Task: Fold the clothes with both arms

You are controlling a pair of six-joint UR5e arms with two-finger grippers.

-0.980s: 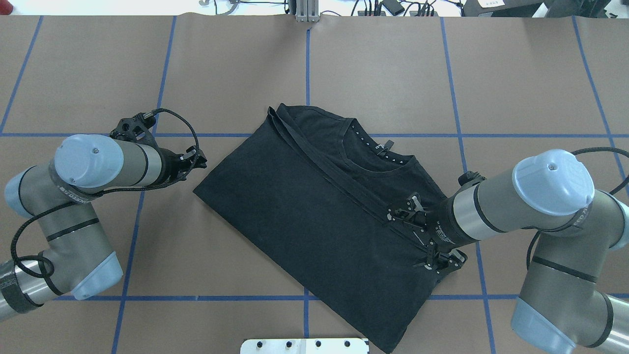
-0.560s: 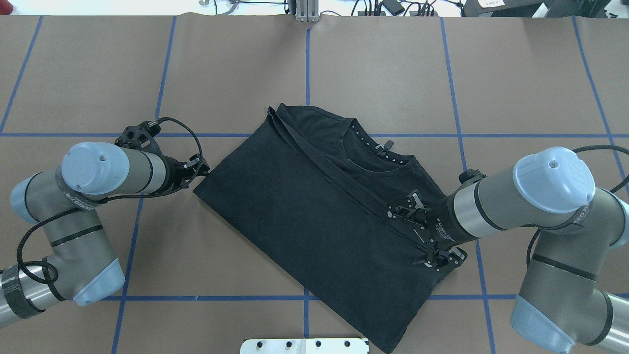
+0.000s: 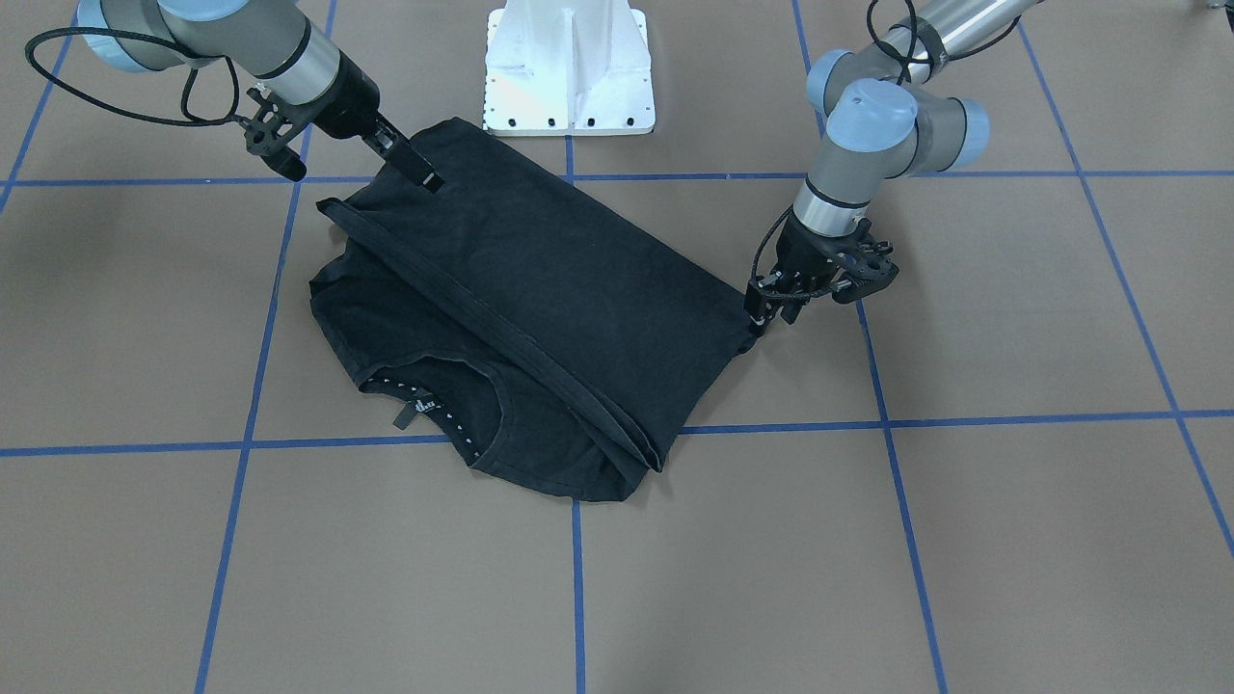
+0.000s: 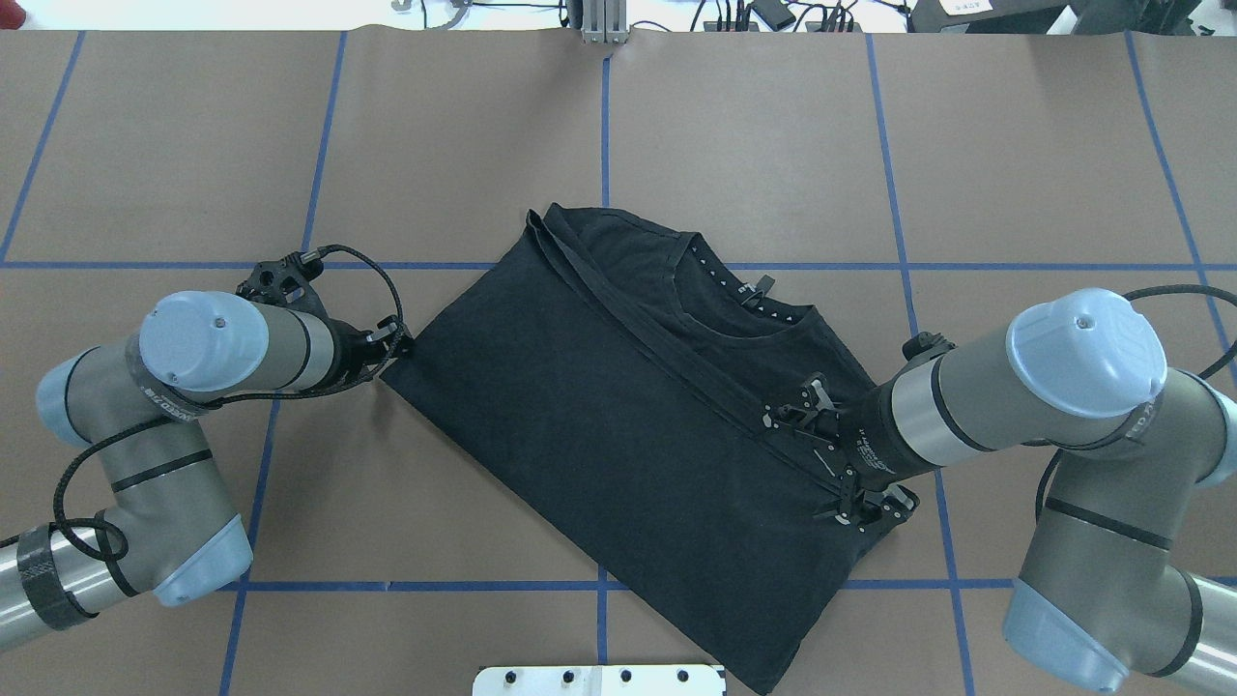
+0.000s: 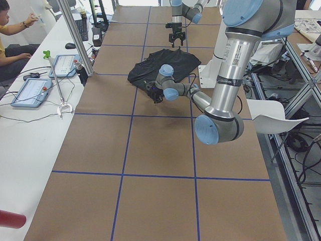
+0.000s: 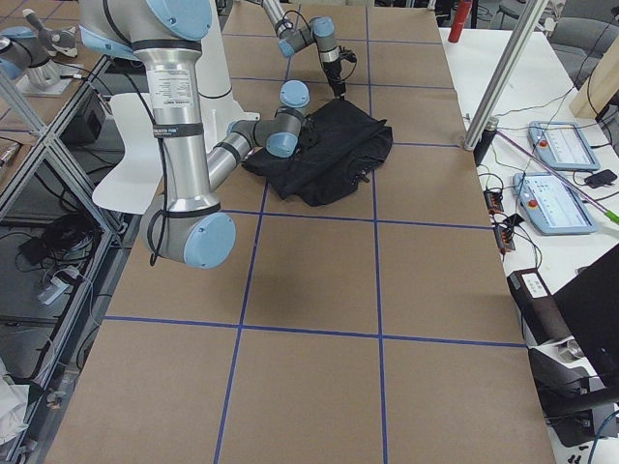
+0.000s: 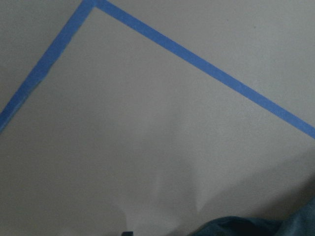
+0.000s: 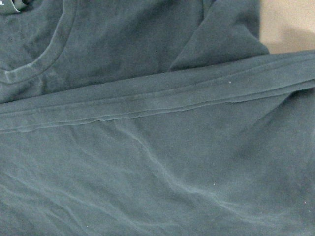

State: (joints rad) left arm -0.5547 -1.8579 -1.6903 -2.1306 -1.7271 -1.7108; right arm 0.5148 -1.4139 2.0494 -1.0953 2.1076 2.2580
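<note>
Movement on one side only: your left gripper (image 4: 394, 346) has slid up to a corner of the folded T-shirt (image 4: 618, 435) at the table (image 4: 773, 145) centre; you cannot tell if it's closed. Your right gripper (image 4: 794, 471) stays spread wide on the opposite end.

T-shirt (image 4: 618, 425) corner cut off below, left pincer (image 4: 395, 342) grip unclear

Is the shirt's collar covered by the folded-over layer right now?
No, the collar of the T-shirt lies bare beyond the folded hem, its white-dotted tape showing in the overhead view.
</note>
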